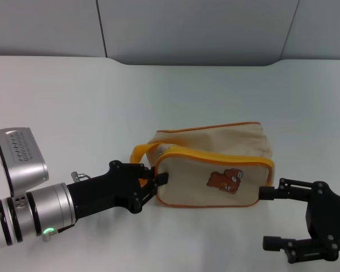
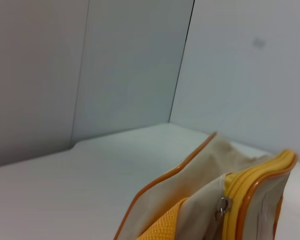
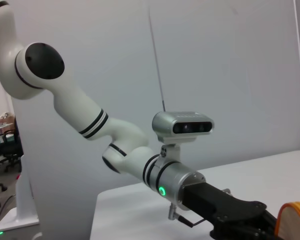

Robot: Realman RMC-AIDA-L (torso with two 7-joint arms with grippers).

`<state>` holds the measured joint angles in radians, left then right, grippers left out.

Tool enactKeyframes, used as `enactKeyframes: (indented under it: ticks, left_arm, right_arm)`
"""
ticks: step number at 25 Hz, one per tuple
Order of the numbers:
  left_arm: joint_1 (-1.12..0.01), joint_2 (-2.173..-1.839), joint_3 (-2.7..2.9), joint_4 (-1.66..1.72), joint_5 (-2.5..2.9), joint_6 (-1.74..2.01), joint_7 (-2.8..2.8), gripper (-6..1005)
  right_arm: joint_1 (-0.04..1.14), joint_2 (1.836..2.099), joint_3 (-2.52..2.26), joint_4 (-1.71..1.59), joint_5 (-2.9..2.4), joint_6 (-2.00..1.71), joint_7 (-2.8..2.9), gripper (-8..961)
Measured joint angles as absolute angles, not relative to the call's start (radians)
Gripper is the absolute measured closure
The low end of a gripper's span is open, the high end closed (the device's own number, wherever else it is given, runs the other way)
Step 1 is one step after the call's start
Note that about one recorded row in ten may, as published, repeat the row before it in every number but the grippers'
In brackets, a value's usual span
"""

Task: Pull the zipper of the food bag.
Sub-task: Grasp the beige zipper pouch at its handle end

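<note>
A: What did we record nearest the head camera?

B: We noted the right gripper (image 1: 272, 218) with its fingers spread apart, the upper fingertip just beside the right end of the food bag (image 1: 215, 170), the lower one well clear. The left gripper (image 1: 157, 182) sat at the bag's left end, under the strap handle (image 1: 143, 151); its fingers were closed on the bag.

A: And the open room?

B: The bag lay on the white table (image 1: 73, 96), with bare surface behind it up to the grey wall panels (image 1: 187, 28).

A: What did the wrist views add?

B: The left wrist view showed the zipper (image 2: 230, 192) and its silver pull tab (image 2: 222, 206) at the bag's end, details we could not resolve from the head. The right wrist view showed the left arm (image 3: 90, 117) with its wrist camera (image 3: 182, 126).
</note>
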<state>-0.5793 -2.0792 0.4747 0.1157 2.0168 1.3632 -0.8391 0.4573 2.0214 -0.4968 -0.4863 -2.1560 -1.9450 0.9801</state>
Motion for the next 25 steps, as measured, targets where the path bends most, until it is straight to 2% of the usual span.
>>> enactKeyframes:
  ticks: [5,8,13,25]
  left_arm:
    - [-0.568,-2.073,0.448,0.144,2.016,1.457,-0.839,854]
    - [-0.563,-2.073,0.445,0.171,2.009,1.505,-0.839,858]
    - [-0.569,-2.072,0.445,0.257,1.979,1.654,-0.839,908]
    - [-0.596,-2.073,0.452,0.331,1.976,1.741,-0.829,938]
  right_arm:
    - [0.458,2.023,-0.462,-0.485,-2.155,-1.946,0.984,119]
    - [0.463,2.023,-0.419,-0.480,-2.155,-1.959,1.014,119]
    - [0.493,2.012,-0.366,-0.483,-2.126,-2.007,1.236,120]
    - [0.510,1.997,-0.365,-0.486,-2.057,-2.021,1.421,120]
